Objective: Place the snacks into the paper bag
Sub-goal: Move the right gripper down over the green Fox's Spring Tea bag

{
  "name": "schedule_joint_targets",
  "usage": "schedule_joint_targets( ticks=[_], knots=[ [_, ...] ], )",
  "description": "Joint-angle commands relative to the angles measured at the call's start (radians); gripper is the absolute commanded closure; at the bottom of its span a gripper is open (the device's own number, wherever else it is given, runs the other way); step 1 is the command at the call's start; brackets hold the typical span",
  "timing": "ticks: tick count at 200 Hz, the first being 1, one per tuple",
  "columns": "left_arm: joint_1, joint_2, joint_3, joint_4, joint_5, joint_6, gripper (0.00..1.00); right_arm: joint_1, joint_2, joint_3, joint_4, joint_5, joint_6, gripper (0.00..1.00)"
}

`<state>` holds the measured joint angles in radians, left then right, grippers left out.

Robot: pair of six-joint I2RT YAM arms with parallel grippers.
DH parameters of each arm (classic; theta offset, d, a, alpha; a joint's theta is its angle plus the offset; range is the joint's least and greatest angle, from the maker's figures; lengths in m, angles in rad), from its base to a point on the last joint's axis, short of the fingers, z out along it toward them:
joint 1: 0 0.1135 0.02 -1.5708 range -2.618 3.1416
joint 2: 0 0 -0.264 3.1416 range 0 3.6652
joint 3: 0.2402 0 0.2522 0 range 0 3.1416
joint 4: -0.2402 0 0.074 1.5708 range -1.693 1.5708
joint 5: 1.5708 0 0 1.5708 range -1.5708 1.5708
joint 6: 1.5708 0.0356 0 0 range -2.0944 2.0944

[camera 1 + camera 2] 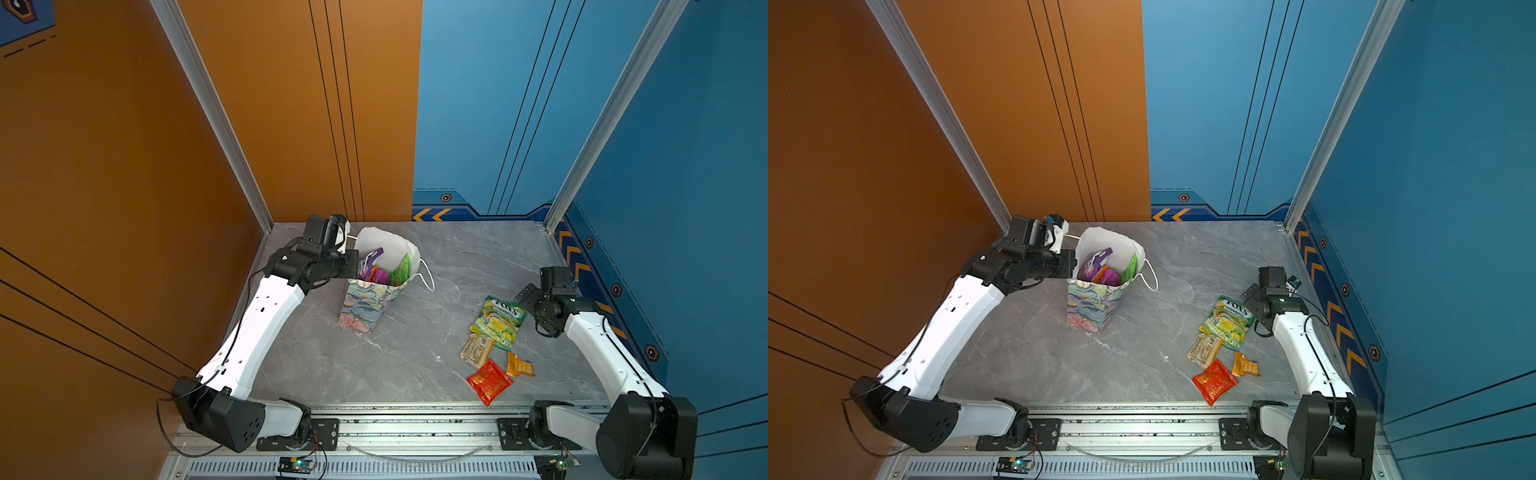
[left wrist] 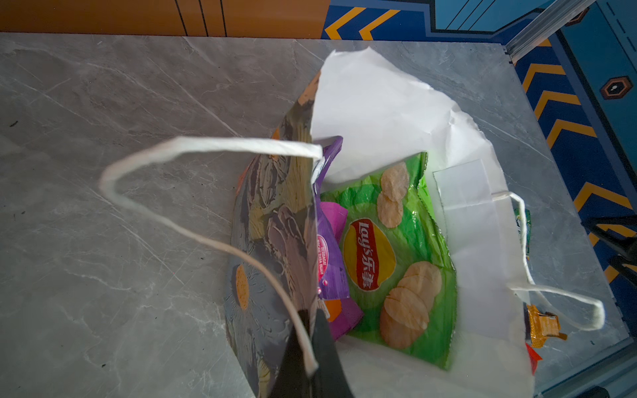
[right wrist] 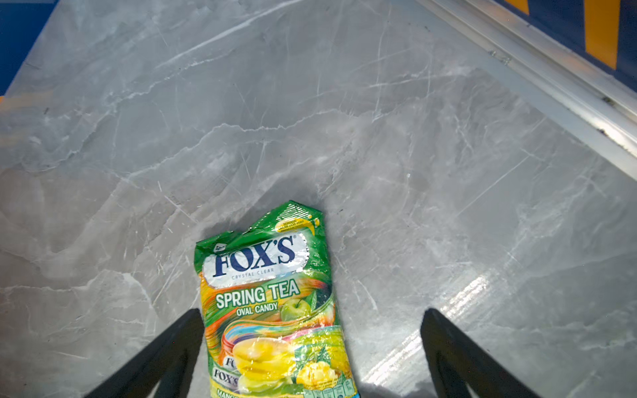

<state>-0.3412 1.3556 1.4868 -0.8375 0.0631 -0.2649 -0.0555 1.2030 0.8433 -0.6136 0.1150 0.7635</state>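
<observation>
The floral paper bag [image 1: 365,307] [image 1: 1092,307] stands upright at the back left. My left gripper [image 2: 312,324] is shut on the wall of the paper bag [image 2: 269,224] at the rim, beside a cord handle. Inside lie a green Lay's packet [image 2: 396,255] and purple packets [image 2: 329,262]. On the right, a yellow-green Fox's packet [image 1: 498,322] [image 3: 269,303] lies flat on the table. My right gripper [image 3: 312,312] [image 1: 525,295] hangs open over its far end, one finger on each side. A tan packet [image 1: 476,351], an orange one [image 1: 519,365] and a red one [image 1: 489,381] lie nearer the front.
The grey marble tabletop [image 1: 415,353] is walled in orange on the left and blue at the back and right. An aluminium edge strip [image 3: 551,79] runs close to my right gripper. The bag's other cord handle [image 1: 428,276] hangs over its right side. A metal rail [image 1: 415,428] crosses the front.
</observation>
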Motion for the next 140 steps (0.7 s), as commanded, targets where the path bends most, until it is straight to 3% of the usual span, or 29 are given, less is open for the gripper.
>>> schedule_joint_targets(
  ticks=[1,58,140],
  knots=[
    [0.004,-0.027,0.004,0.03,-0.003,0.018,0.96,-0.009,0.027,-0.016,-0.04,-0.021,-0.011,0.0],
    [0.004,-0.025,0.003,0.028,-0.005,0.018,0.96,-0.003,0.099,-0.06,0.001,-0.096,0.005,0.0],
    [0.004,-0.033,0.004,0.029,0.0,0.018,0.96,0.13,0.169,-0.127,0.136,-0.207,0.153,0.0]
  ],
)
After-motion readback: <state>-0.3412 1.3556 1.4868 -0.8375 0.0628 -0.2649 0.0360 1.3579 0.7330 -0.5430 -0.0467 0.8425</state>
